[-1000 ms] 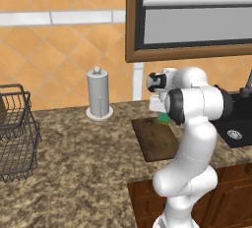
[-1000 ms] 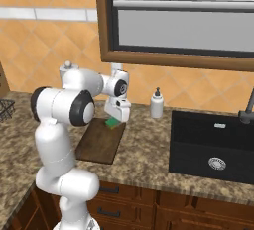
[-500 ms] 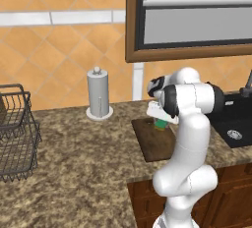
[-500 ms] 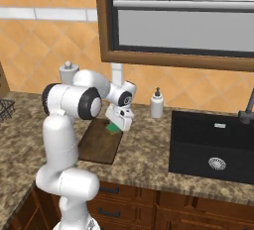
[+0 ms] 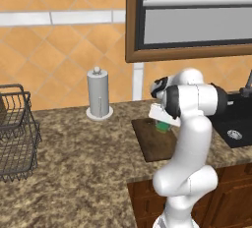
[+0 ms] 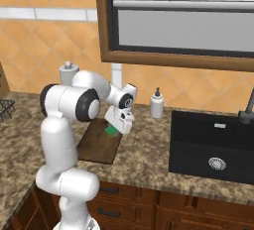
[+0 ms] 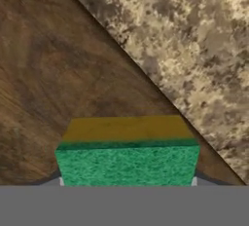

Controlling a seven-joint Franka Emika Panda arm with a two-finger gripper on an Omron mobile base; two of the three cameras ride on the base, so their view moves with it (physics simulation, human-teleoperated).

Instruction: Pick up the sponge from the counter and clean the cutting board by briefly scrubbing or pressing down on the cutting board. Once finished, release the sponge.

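Note:
The green sponge (image 7: 127, 161), yellowish on its far side, sits between my fingers just above the dark brown cutting board (image 7: 58, 84). My gripper (image 6: 115, 129) is shut on the sponge (image 6: 112, 131) low over the board's (image 6: 96, 147) right part. From the left, the sponge (image 5: 163, 126) peeks out under the hand (image 5: 161, 115) over the board (image 5: 152, 143). Whether the sponge touches the wood cannot be told. The speckled granite counter (image 5: 78, 168) carries the board.
A paper towel holder (image 5: 98, 94) stands at the back left of the counter. A wire basket (image 5: 15, 133) is at the far left. A white soap bottle (image 6: 157, 103) stands by the black sink (image 6: 213, 147) on the right. Window frame (image 6: 173, 55) above.
The hand has come down and slightly toward the sink with the sponge, ending low over the right part of the cutting board.

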